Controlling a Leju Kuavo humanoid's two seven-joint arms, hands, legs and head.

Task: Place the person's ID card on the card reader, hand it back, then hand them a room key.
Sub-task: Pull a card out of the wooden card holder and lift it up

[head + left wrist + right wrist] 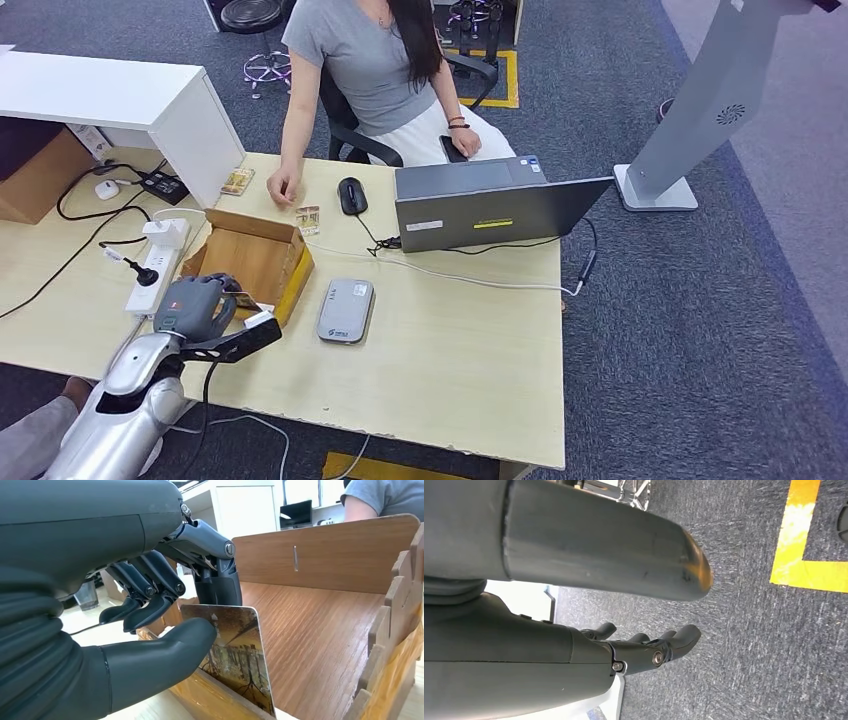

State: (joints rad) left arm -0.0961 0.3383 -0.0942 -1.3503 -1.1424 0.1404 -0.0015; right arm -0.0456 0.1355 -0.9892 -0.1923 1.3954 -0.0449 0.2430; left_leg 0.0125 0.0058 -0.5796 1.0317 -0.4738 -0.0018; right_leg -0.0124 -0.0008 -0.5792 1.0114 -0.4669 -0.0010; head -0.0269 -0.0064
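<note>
Our left hand [196, 305] sits nearest the head camera, at about 7 o'clock on the pale wood-grain desk [440, 360], at the near edge of the open brown wooden box [252, 258]. In the left wrist view our left hand [165, 605] pinches a printed room key card with a dark tree picture [235, 655] between thumb and fingers; the card stands upright just above the box's near wall. Other fingers curl above it.

Our right hand [644, 650] hangs over grey carpet with a yellow floor line [804, 540]; fingers loosely apart, nothing in them.

On the desk, the grey rounded card reader [345, 310] lies flat at about 3 o'clock from the box, just beside it. At about 2 o'clock from the box a small printed card [308, 219] lies on the desk, near the person's hand [284, 187]. Whether it's the ID card we cannot tell. Another small card [237, 181] lies at 11 o'clock by the white cabinet [130, 100].

Also there: black mouse [351, 195], grey open laptop [490, 205], white power strip [158, 265] at 9 o'clock from the box. A person in a grey top [365, 60] sits at the far side of the desk.
</note>
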